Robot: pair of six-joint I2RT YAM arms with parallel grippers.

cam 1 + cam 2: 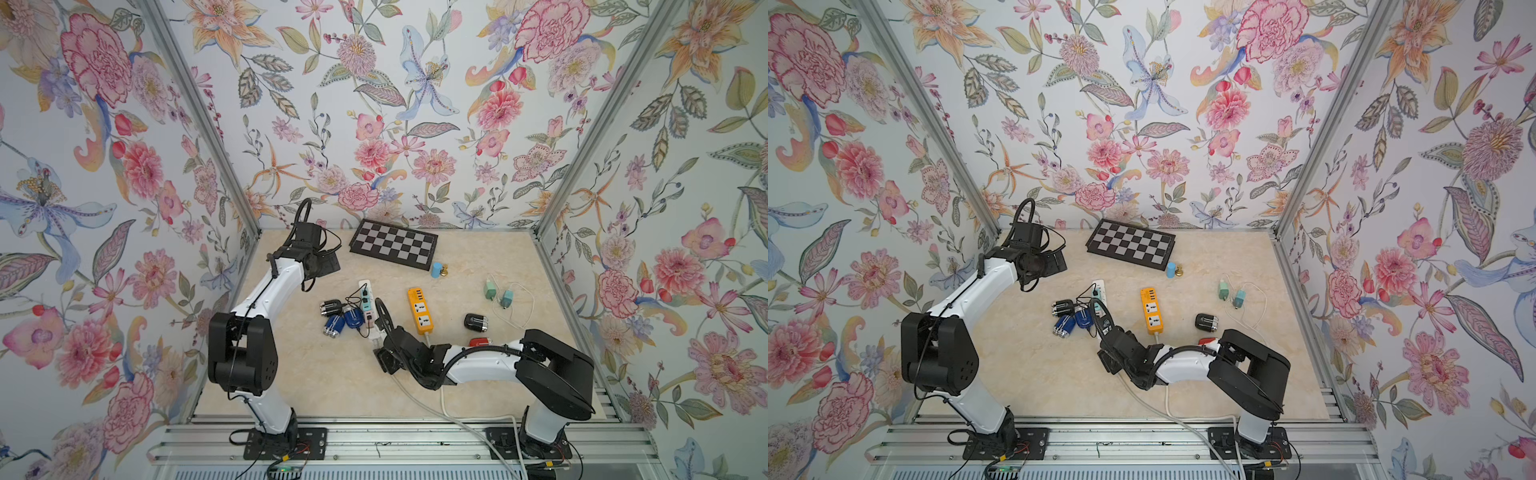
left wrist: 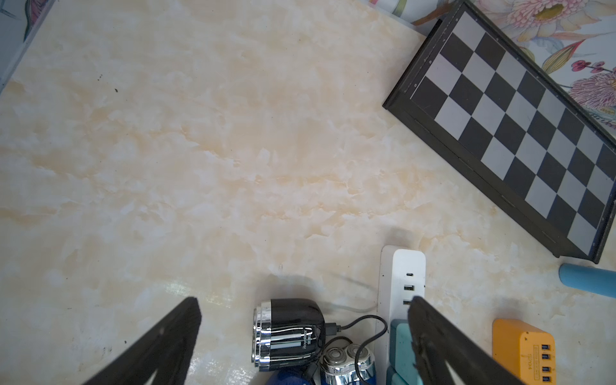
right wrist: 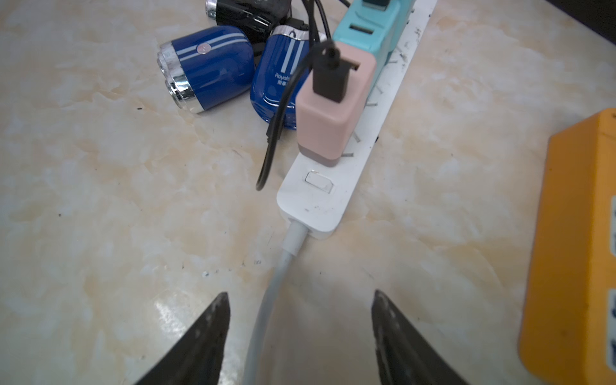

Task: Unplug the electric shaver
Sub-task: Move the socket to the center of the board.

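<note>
Near the middle of the bench (image 1: 332, 386), a blue shaver (image 3: 276, 86) lies on its side just beside the white power strip (image 3: 313, 203). A thin black cable (image 3: 270, 153) loops beside this shaver and rises to a black USB plug (image 3: 331, 78), which sits in a pink adapter (image 3: 328, 110) on the strip. A second blue shaver (image 3: 206, 66) and a black shaver (image 2: 288, 333) lie close together on the same side.

The right hand (image 3: 300, 295) is low over the bench at the switch end of the strip. Its two fingers are apart and grip nothing, and the white cord (image 3: 262, 320) of the strip passes between them. The left hand (image 2: 303, 300) is wide open too and holds nothing, above the bench toward the back left corner.

An orange power strip (image 1: 419, 309) lies on the other side of the white one, and a chessboard (image 1: 394, 244) lies by the back wall. The bench top is pale cream with a marble pattern, slightly glossy. Three walls (image 1: 374, 104) with large floral wallpaper close it in, joined by aluminium posts (image 1: 199, 116).
</note>
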